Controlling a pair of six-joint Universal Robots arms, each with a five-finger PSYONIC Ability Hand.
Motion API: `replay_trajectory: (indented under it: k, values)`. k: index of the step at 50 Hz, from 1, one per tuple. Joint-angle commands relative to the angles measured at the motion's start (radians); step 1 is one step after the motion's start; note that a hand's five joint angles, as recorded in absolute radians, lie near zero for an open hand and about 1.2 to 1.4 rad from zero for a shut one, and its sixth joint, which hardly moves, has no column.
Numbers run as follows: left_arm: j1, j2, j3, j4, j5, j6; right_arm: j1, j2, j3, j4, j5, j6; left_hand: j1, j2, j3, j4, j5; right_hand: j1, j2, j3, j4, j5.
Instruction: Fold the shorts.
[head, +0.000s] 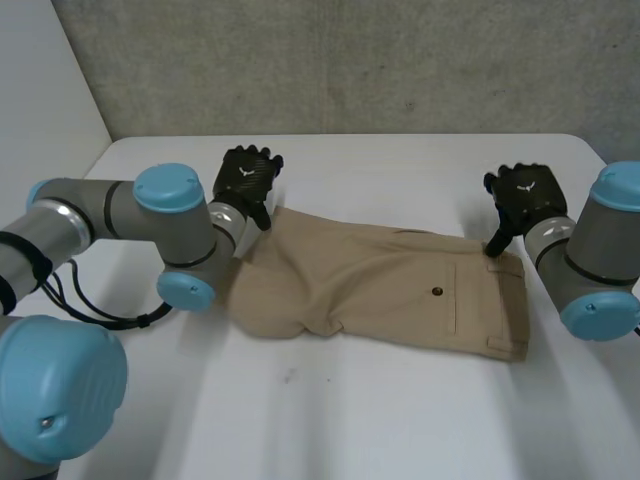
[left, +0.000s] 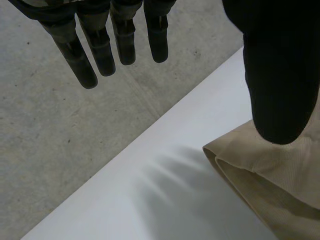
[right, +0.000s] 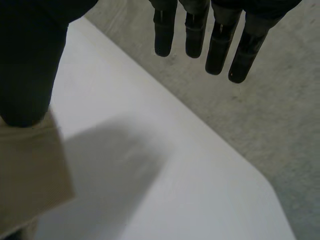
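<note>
The tan shorts (head: 390, 285) lie flat across the middle of the white table (head: 400, 430), waistband to the right. They look soft and light, likely to sag, so the far corners seem the best places to pinch. The left hand (head: 247, 180) is at the far left corner and the right hand (head: 525, 195) at the far right one. Both have straight, released fingers and hold nothing.

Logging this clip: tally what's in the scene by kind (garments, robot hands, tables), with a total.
Garments: 1, the beige shorts
Robot hands: 2, the left hand and the right hand, both black
Tables: 1, the white table
Total: 4
</note>
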Motion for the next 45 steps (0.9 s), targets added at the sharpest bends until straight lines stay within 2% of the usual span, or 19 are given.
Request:
replay_trajectory:
  k: [1, 6, 10, 11, 12, 13, 15, 19, 24, 30, 42, 44, 45]
  values:
    - [-0.011, 0.183, -0.188, 0.0, -0.023, -0.008, 0.01, -0.157, 0.086, 0.005, 0.011, 0.024, -0.021, 0.001, -0.007, 0.001, 0.009, -0.06, -0.1, -0.101, -0.101, -0.082]
    - [-0.013, 0.356, -0.349, 0.0, -0.023, -0.02, 0.004, -0.282, 0.189, 0.02, 0.008, 0.048, -0.047, -0.025, -0.033, -0.026, -0.017, -0.034, -0.074, -0.074, -0.075, -0.055]
    - [-0.014, 0.494, -0.482, 0.001, -0.023, -0.043, 0.0, -0.387, 0.288, 0.063, 0.007, 0.051, -0.073, -0.051, -0.06, -0.052, -0.043, 0.06, 0.02, 0.019, 0.019, 0.038]
    - [-0.014, 0.519, -0.508, 0.001, -0.025, -0.051, -0.002, -0.446, 0.334, 0.093, 0.004, 0.051, -0.076, -0.054, -0.063, -0.055, -0.046, 0.145, 0.105, 0.104, 0.104, 0.123]
    - [-0.014, 0.566, -0.559, 0.001, -0.025, -0.067, -0.002, -0.474, 0.357, 0.113, 0.002, 0.051, -0.079, -0.057, -0.065, -0.058, -0.049, 0.178, 0.137, 0.137, 0.136, 0.156]
    - [-0.008, 0.67, -0.684, -0.002, -0.026, -0.126, -0.002, -0.574, 0.474, 0.198, -0.007, 0.053, -0.082, -0.06, -0.068, -0.061, -0.052, 0.236, 0.196, 0.196, 0.195, 0.215]
    - [-0.005, 0.704, -0.726, -0.002, -0.031, -0.15, -0.002, -0.594, 0.541, 0.221, -0.022, 0.053, -0.082, -0.06, -0.068, -0.061, -0.052, 0.286, 0.246, 0.245, 0.245, 0.264]
    - [-0.004, 0.801, -0.862, -0.003, -0.04, -0.23, -0.002, -0.596, 0.645, 0.218, -0.074, 0.061, -0.076, -0.054, -0.063, -0.055, -0.046, 0.357, 0.316, 0.316, 0.316, 0.335]
    - [-0.005, 0.875, -0.982, 0.0, -0.042, -0.267, -0.007, -0.579, 0.701, 0.169, -0.108, 0.088, -0.076, -0.054, -0.063, -0.055, -0.046, 0.401, 0.361, 0.36, 0.36, 0.379]
    - [-0.01, 0.928, -1.081, 0.003, -0.043, -0.276, -0.023, -0.462, 0.724, 0.071, -0.107, 0.104, -0.082, -0.06, -0.068, -0.061, -0.052, 0.477, 0.437, 0.436, 0.436, 0.455]
    - [-0.004, 0.941, -1.165, 0.043, -0.04, -0.301, -0.043, -0.373, 0.703, -0.05, -0.092, 0.087, -0.091, -0.069, -0.077, -0.07, -0.061, 0.551, 0.511, 0.51, 0.51, 0.529]
    - [-0.001, 0.938, -1.167, 0.047, -0.04, -0.304, -0.046, -0.369, 0.698, -0.057, -0.093, 0.085, -0.091, -0.069, -0.077, -0.07, -0.061, 0.662, 0.621, 0.621, 0.62, 0.64]
    - [-0.001, 0.938, -1.167, 0.047, -0.04, -0.304, -0.051, -0.369, 0.696, -0.063, -0.095, 0.085, -0.094, -0.072, -0.08, -0.073, -0.064, 0.892, 0.852, 0.851, 0.851, 0.87]
